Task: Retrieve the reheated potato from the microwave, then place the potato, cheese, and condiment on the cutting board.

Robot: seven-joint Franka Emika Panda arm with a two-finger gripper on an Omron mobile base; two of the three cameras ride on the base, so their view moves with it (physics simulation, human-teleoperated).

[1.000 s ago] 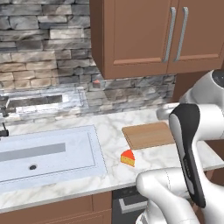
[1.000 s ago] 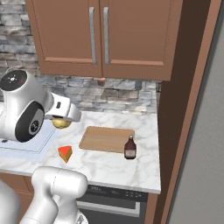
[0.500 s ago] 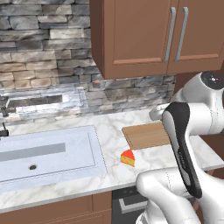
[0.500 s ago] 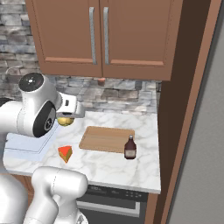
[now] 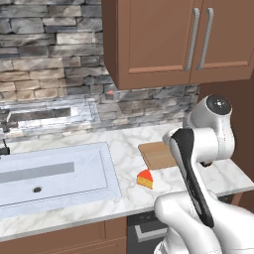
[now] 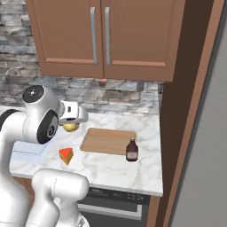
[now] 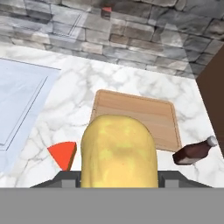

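Observation:
My gripper (image 6: 71,126) is shut on the yellowish potato (image 6: 70,127), which hangs in the air above the counter, left of the cutting board (image 6: 108,141). The hand view looks down past the potato (image 7: 118,151) at the wooden cutting board (image 7: 144,116), which lies bare. The cheese (image 6: 66,155) is an orange-red wedge on the marble near the front edge, below the potato; it also shows in the hand view (image 7: 63,154) and in the left base view (image 5: 145,179). The dark condiment (image 6: 131,149) bottle stands just off the board's front right corner. The microwave is out of view.
A white sink (image 5: 49,173) fills the counter's left part. Brown wall cabinets (image 6: 102,35) hang over the board. A tall brown side panel (image 6: 186,111) closes off the counter on the right. A stone backsplash (image 5: 54,54) runs behind.
The arm has swung right with the potato held, bringing it closer to the cutting board. Cheese, bottle and board have not moved.

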